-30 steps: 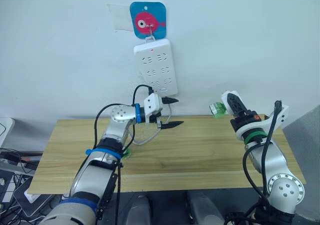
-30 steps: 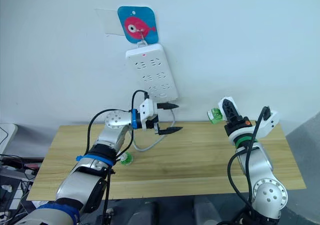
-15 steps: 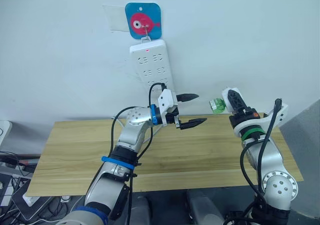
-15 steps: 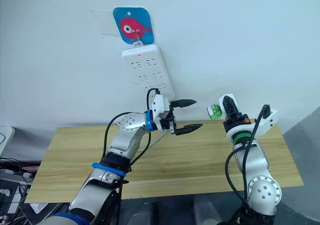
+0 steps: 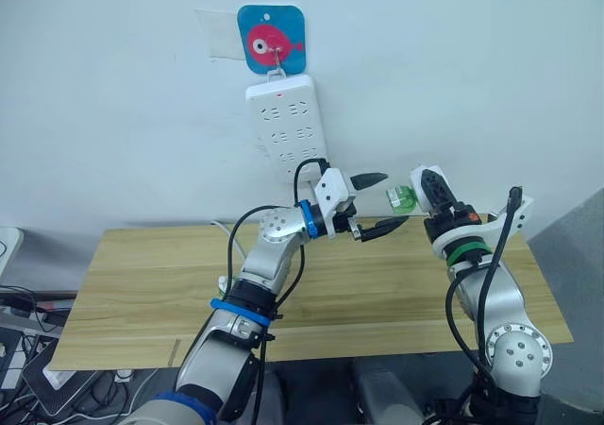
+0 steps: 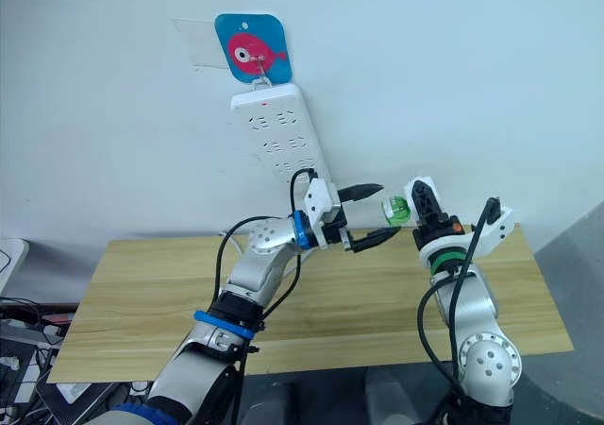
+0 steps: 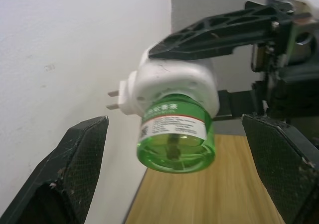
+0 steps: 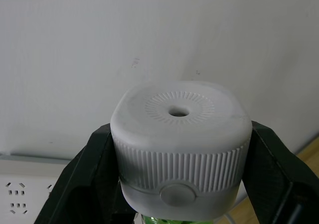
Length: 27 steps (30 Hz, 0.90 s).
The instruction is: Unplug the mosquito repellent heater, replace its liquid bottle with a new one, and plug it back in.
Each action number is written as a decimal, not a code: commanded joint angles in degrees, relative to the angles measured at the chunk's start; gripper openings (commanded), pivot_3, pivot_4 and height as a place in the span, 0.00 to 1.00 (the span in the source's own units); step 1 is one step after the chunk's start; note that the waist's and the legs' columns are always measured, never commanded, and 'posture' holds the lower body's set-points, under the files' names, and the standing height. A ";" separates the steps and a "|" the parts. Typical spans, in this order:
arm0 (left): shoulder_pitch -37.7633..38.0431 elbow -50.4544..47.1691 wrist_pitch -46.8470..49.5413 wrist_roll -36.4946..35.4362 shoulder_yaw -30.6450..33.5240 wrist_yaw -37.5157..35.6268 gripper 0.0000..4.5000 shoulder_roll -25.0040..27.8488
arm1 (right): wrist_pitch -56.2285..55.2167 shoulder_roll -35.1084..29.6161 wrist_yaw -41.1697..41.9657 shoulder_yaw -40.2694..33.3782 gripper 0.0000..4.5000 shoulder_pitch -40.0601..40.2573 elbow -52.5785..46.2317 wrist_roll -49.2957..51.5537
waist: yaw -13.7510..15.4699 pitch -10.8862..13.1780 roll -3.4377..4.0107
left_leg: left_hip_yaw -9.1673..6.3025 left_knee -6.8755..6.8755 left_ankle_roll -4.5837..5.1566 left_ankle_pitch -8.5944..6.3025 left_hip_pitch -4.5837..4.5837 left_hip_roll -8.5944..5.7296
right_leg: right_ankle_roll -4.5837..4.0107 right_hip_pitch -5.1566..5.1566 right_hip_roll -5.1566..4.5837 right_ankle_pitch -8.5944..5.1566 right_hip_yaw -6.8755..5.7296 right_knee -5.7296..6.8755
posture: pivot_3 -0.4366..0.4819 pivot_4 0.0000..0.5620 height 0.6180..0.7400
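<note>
My right gripper point(image 5: 425, 187) is shut on the mosquito repellent heater point(image 8: 179, 112), a white rounded unit with a round vent ring, and holds it in the air above the table's far right. The green liquid bottle point(image 7: 175, 134) is screwed into the heater and points toward my left gripper point(image 5: 394, 199). The left gripper is open, with one finger point(image 7: 70, 174) on each side of the bottle and neither touching it. The heater's two prongs point(image 7: 113, 99) are bare and face the wall.
A white multi-socket power strip point(image 5: 288, 127) hangs on the wall under a blue hook plate with a pink fish point(image 5: 272, 38); its red light is on. The wooden table point(image 5: 132, 288) runs below both arms. Cables and boxes lie on the floor at the left point(image 5: 19, 321).
My left arm has risen a little higher and reached right, so its open fingers now flank the bottle. The right gripper has shifted the heater slightly left.
</note>
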 commanded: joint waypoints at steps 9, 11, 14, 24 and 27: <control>0.92 -1.20 -1.12 -0.06 -0.51 1.41 1.00 -1.25 | -1.65 -0.19 1.65 0.78 0.65 0.39 -2.21 2.61 | -0.01 0.00 0.00 | 0.00 0.04 0.00 0.00 0.00 0.00 | 0.00 0.00 0.00 0.00 0.00 0.04 | 0.35 0.30 1.00; 0.99 -1.23 -1.10 -0.02 -0.67 1.67 1.00 -1.58 | -1.68 -0.06 1.50 1.20 0.65 0.52 -2.53 2.67 | -0.01 0.00 0.00 | -0.01 0.05 0.00 0.00 0.00 0.00 | 0.00 0.00 0.00 0.00 0.00 0.05 | 0.35 0.30 1.00; 0.89 -0.87 -1.40 0.27 -0.78 1.99 1.00 -1.91 | -1.76 0.02 1.27 2.00 0.65 0.81 -3.10 2.47 | -0.02 -0.01 0.00 | 0.00 0.08 0.00 0.00 0.00 0.00 | 0.00 0.00 0.00 0.00 0.00 0.07 | 0.35 0.30 1.00; 1.07 -1.13 -1.16 0.12 -0.79 1.79 0.75 -2.63 | -2.75 0.31 -0.61 3.80 0.65 0.89 -4.85 2.31 | -0.05 -0.02 0.00 | -0.01 0.10 0.00 0.00 0.01 -0.01 | 0.00 0.00 0.01 0.00 0.01 0.11 | 0.34 0.30 1.00; 1.28 -1.07 -1.18 0.21 -0.74 1.62 0.54 -2.41 | -3.25 0.20 -1.38 3.87 0.65 0.53 -5.10 2.61 | -0.06 -0.02 -0.01 | 0.00 0.11 0.00 0.00 0.01 -0.01 | 0.00 0.00 0.01 0.00 0.01 0.12 | 0.34 0.30 1.00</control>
